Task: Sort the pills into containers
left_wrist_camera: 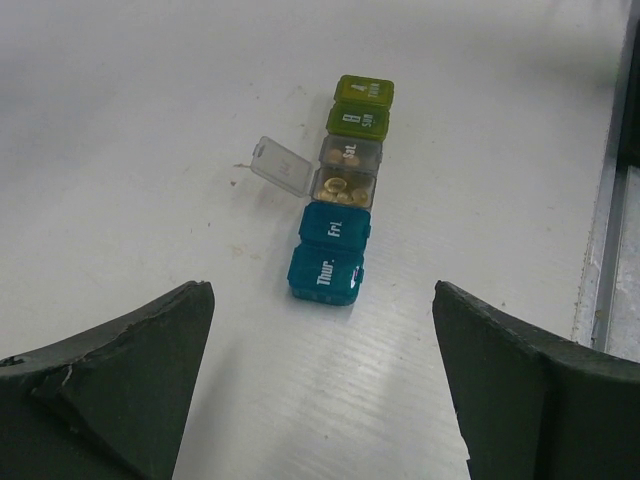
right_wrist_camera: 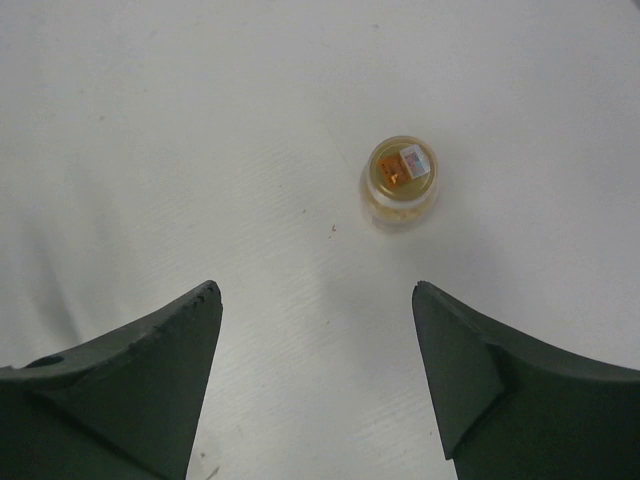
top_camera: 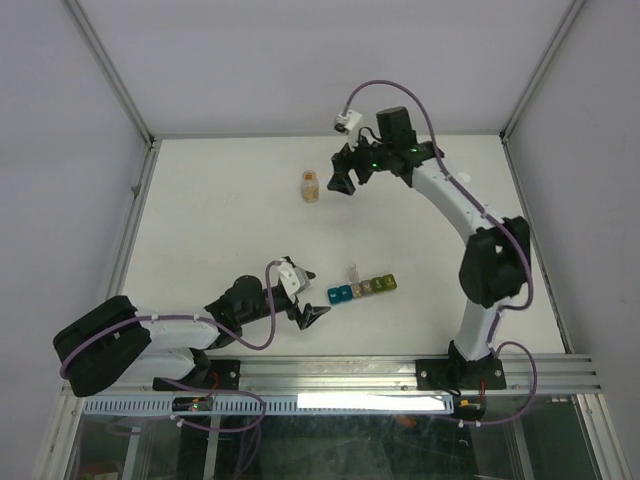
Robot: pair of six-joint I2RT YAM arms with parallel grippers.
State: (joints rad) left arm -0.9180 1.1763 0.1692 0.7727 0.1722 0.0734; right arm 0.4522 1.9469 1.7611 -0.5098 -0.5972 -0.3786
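The containers [top_camera: 362, 288] [left_wrist_camera: 340, 200] are a strip of six small cells lying near the table's front. The blue, teal, olive and yellow-green cells have their lids down. One grey middle cell has its clear lid [left_wrist_camera: 281, 165] flipped open, and orange-tan pills [left_wrist_camera: 340, 188] lie inside it. My left gripper [top_camera: 314, 294] [left_wrist_camera: 322, 300] is open and empty, just short of the strip's blue end. My right gripper [top_camera: 345, 170] [right_wrist_camera: 315, 287] is open and empty at the far side of the table, a little short of a small round orange-tinted bottle [top_camera: 311, 187] [right_wrist_camera: 399, 180] that stands upright.
A metal rail [left_wrist_camera: 605, 250] runs along the table edge in front of the strip. White walls with metal frame posts [top_camera: 135, 190] enclose the table on the left, back and right.
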